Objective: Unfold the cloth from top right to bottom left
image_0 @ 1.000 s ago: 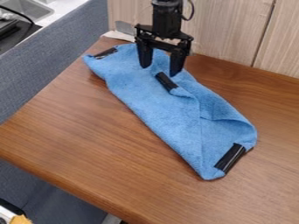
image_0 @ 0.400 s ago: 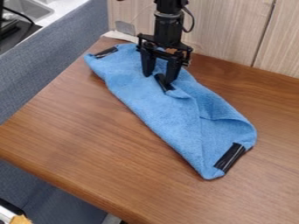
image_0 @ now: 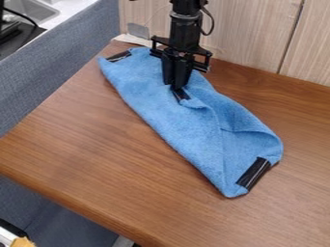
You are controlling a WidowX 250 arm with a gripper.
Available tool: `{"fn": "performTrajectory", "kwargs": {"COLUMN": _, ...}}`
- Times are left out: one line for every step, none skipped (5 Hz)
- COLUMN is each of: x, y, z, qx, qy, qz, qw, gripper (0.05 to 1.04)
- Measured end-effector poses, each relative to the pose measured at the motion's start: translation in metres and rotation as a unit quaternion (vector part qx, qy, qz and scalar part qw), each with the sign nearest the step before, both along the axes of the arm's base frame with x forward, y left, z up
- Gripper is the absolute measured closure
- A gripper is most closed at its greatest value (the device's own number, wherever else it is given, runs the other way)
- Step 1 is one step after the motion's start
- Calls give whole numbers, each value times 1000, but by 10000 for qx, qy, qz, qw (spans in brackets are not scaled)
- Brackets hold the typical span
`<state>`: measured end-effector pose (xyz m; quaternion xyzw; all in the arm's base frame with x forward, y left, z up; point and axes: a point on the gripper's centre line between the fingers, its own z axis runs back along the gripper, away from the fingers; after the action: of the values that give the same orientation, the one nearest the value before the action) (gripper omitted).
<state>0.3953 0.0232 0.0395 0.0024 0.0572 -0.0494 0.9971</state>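
The black gripper [image_0: 175, 87] hangs over the upper part of the blue cloth [image_0: 187, 123], its two fingers close together at the black-taped corner that lies folded on top. They are shut on the cloth there, at the upper end of the tape. The cloth lies folded in a long slanting shape from upper left to lower right. Other black tape strips mark its upper left end and its lower right end.
The brown wooden table [image_0: 90, 144] extends around the cloth, its front edge running from the left down to the bottom. A pale wood panel [image_0: 258, 34] stands behind. A grey partition [image_0: 64, 62] and a sink [image_0: 32, 9] are at the upper left.
The gripper has come down onto the taped corner and its fingers have closed from wide apart to nearly together. The cloth's upper left end has shifted slightly to the right.
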Motion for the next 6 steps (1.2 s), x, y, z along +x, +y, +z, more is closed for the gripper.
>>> {"fn": "performTrajectory", "kwargs": {"x": 0, "y": 0, "z": 0, "qx": 26, "qy": -7, "qz": 22, "qw": 10000, "gripper": 986}}
{"fn": "performTrajectory", "kwargs": {"x": -1, "y": 1, "z": 1, "qx": 59, "qy": -22, "qz": 48, "qw": 10000, "gripper": 1024}}
{"fn": "performTrajectory", "kwargs": {"x": -3, "y": 1, "z": 8, "qx": 62, "qy": -113, "qz": 47, "qw": 9999, "gripper": 1026}}
{"fn": "performTrajectory", "kwargs": {"x": -11, "y": 10, "z": 33, "qx": 11, "qy": -344, "qz": 93, "qw": 9994, "gripper": 1026}}
{"fn": "performTrajectory", "kwargs": {"x": -25, "y": 23, "z": 52, "qx": 11, "qy": -529, "qz": 276, "qw": 9982, "gripper": 1026}}
{"fn": "performTrajectory", "kwargs": {"x": -44, "y": 36, "z": 64, "qx": -30, "qy": -680, "qz": 391, "qw": 9969, "gripper": 1026}}
